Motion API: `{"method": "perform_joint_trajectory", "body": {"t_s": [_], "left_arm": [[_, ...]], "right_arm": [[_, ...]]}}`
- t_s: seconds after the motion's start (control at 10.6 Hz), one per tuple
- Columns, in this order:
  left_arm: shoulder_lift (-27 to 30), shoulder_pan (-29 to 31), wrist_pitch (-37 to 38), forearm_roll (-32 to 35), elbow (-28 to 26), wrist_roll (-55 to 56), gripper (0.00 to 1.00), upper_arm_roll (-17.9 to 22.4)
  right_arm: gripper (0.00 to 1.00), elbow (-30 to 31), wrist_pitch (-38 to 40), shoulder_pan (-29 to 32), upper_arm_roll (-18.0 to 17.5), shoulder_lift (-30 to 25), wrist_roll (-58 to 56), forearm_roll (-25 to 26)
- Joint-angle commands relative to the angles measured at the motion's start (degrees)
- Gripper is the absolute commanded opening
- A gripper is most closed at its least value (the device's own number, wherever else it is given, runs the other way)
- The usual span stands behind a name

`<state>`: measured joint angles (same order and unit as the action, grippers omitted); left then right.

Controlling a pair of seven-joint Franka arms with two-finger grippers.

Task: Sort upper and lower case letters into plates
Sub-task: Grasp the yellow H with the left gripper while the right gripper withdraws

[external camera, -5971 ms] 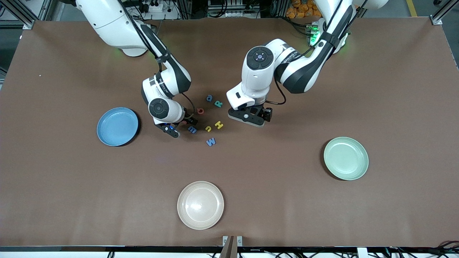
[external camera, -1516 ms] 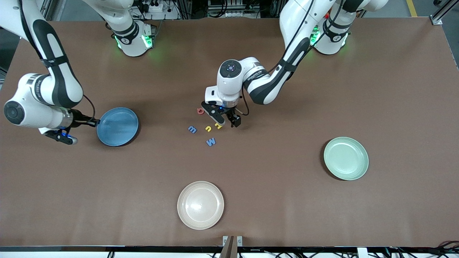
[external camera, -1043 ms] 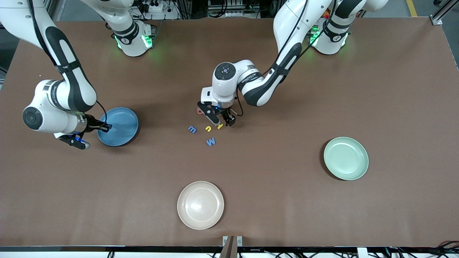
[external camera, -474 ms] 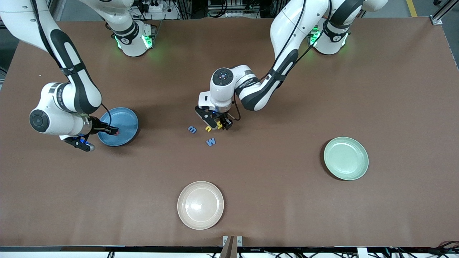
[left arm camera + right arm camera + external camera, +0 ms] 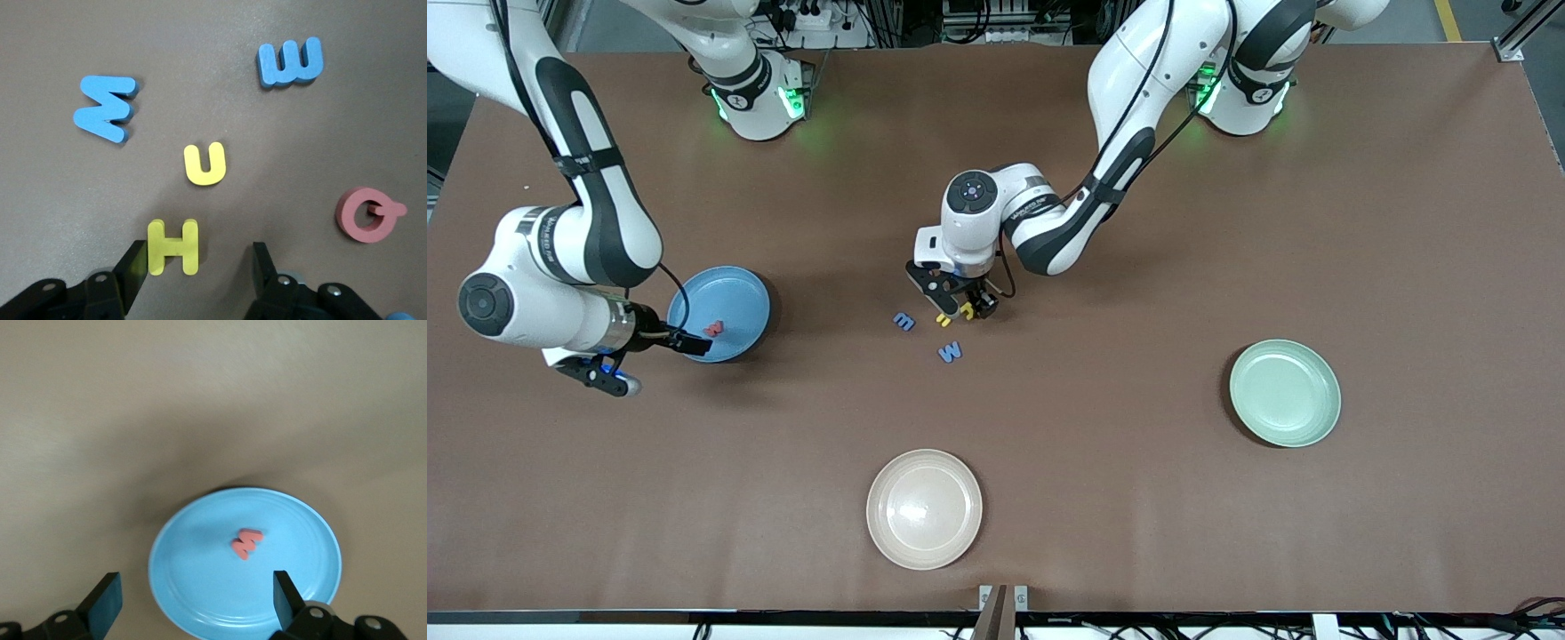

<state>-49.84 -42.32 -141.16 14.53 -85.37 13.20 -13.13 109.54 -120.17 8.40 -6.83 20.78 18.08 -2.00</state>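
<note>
The left end effector [image 5: 958, 308], fingers spread wide, straddles the yellow H [image 5: 173, 247] lying on the counter [image 5: 1103, 462]; closing on it seems next. The right end effector [image 5: 193, 603], open and empty, hangs by the blue plate [image 5: 193, 613], where a red letter [image 5: 246, 543] lies.

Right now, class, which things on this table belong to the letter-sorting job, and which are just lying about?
Part of the job:
- yellow H, between the left claw fingers
- yellow u
- blue m
- blue W
- red G
- red letter in the blue plate
- green plate
- beige plate
- right claw

Lying about:
- nothing
</note>
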Motion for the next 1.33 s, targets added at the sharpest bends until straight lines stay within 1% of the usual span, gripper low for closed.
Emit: {"method": "perform_joint_trajectory", "body": {"t_s": [0.0, 0.09, 0.28, 0.38, 0.47, 0.57, 0.66, 0.85, 1.04, 1.23], "left_arm": [[-0.9, -0.4, 0.4, 0.2, 1.6, -0.5, 0.7, 0.6], [-0.9, -0.4, 0.4, 0.2, 1.6, -0.5, 0.68, 0.6], [-1.1, -0.4, 0.4, 0.2, 1.6, -0.3, 0.59, 0.6], [-1.1, -0.4, 0.4, 0.3, 1.6, -0.3, 0.52, 0.6], [-1.1, -0.4, 0.4, 0.4, 1.6, -0.4, 0.31, 0.6], [-1.1, -0.2, 0.4, 0.4, 1.6, -0.2, 0.0, 0.6], [-0.7, 0.0, 0.4, 0.5, 1.6, -0.4, 0.0, 0.6], [2.3, 3.6, 2.2, 0.8, 1.2, -1.0, 0.0, 0.2], [8.7, 5.8, 12.2, -1.3, 1.0, -1.1, 0.0, 0.1], [13.7, 13.1, 20.8, -1.7, -0.3, -3.6, 0.0, -0.1]], "right_arm": [[1.0, -2.4, -0.2, -2.0, 0.1, 0.1, 0.0, -0.5], [1.0, -3.4, -0.2, -2.5, 0.1, 0.1, -0.1, -0.5], [1.0, -4.2, -0.2, -3.9, 0.1, 0.1, -0.2, -0.1], [1.0, -4.3, -0.9, -4.4, -0.2, 0.1, -0.2, 0.0], [1.0, -4.4, -2.5, -4.0, -2.3, 0.2, -0.3, 0.0], [1.0, -5.2, -3.2, -4.0, -3.1, 1.0, -1.0, -0.1], [1.0, -5.8, -3.4, -4.7, -3.5, 1.7, -2.8, 0.1], [1.0, -6.1, -5.8, -4.7, -5.3, 2.1, -5.6, 0.1], [1.0, -6.4, -8.1, -5.0, -7.4, 3.4, -5.6, 0.1], [1.0, -6.4, -9.9, -5.8, -8.8, 3.8, -4.7, 0.2]]}}
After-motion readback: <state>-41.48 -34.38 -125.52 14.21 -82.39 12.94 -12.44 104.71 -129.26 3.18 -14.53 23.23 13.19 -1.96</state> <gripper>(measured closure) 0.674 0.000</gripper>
